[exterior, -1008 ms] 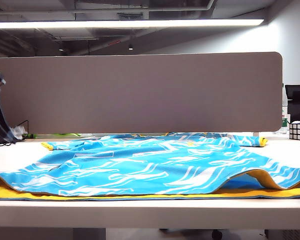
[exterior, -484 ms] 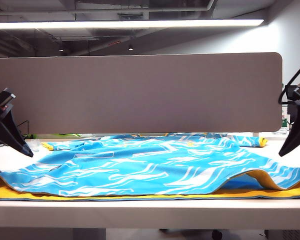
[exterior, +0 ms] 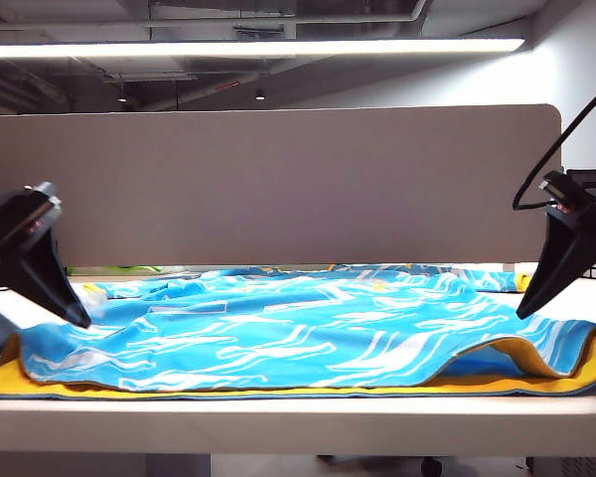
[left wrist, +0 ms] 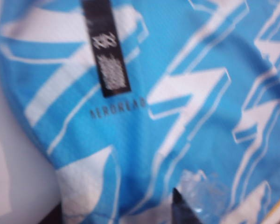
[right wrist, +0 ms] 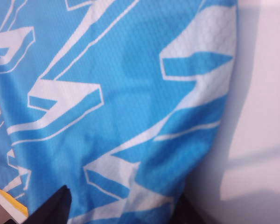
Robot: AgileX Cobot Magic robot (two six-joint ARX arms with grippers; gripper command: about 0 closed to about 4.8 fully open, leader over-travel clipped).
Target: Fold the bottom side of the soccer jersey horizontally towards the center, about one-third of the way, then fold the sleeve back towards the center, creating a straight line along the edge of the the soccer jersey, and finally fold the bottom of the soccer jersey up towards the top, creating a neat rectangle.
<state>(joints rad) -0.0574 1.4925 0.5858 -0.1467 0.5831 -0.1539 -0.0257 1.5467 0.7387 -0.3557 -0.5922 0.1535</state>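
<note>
The soccer jersey point(exterior: 298, 333) lies spread across the table, sky-blue with white streaks facing up and yellow showing along its near edge. My left gripper point(left wrist: 119, 211) has come down on the jersey's left end, its dark finger point(exterior: 50, 283) slanting onto the cloth. It is open, and its two fingertips straddle the rounded side edge of the jersey point(left wrist: 144, 116). At the other end my right gripper point(right wrist: 123, 207) is open too, straddling the side edge of the jersey point(right wrist: 130, 102), with its finger point(exterior: 561, 258) slanting down to the cloth.
A grey partition panel point(exterior: 278, 184) stands behind the table. The table's front edge point(exterior: 278, 417) runs just below the jersey. A black label strip point(left wrist: 106, 46) is sewn on the jersey near the left gripper. Bare white tabletop point(right wrist: 261, 116) lies beside the right end.
Both grippers came in from the sides and sank onto the jersey's two ends. The ends of the jersey have drawn in and humped up slightly.
</note>
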